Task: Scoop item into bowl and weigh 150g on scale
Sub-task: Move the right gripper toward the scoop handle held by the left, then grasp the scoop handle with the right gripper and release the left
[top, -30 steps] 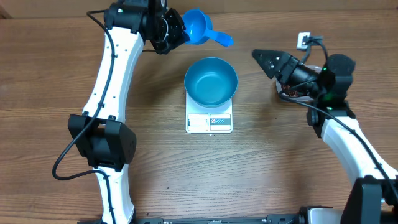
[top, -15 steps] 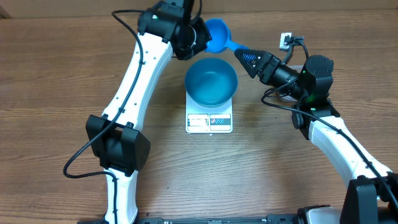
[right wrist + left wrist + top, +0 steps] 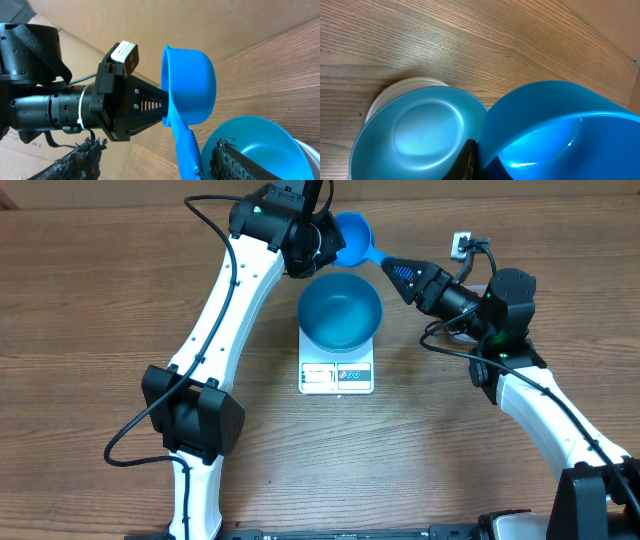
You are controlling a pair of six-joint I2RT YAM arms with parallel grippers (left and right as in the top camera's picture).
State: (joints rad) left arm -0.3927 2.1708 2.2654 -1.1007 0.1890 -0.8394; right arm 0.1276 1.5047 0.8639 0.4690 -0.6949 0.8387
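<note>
Left arm: swings in from the upper left; left gripper [image 3: 322, 242] is clamped on the cup of the scoop [image 3: 350, 230], now at upper centre, just past the far rim of the bowl [image 3: 340, 315].
Right arm: comes in from the right edge; right gripper [image 3: 392, 268] now straddles the handle [image 3: 185, 150], jaws narrowing but apart.
Bowl: centre frame, on the scale [image 3: 337, 376].
Meaning: a hand-over is under way; scooping looks not yet begun.
Beans: none visible anywhere.
Right wrist view: alone shows gaps between handle and fingers [image 3: 227, 157].
Left wrist view: alone shows the bowl's bare bottom close up.
</note>
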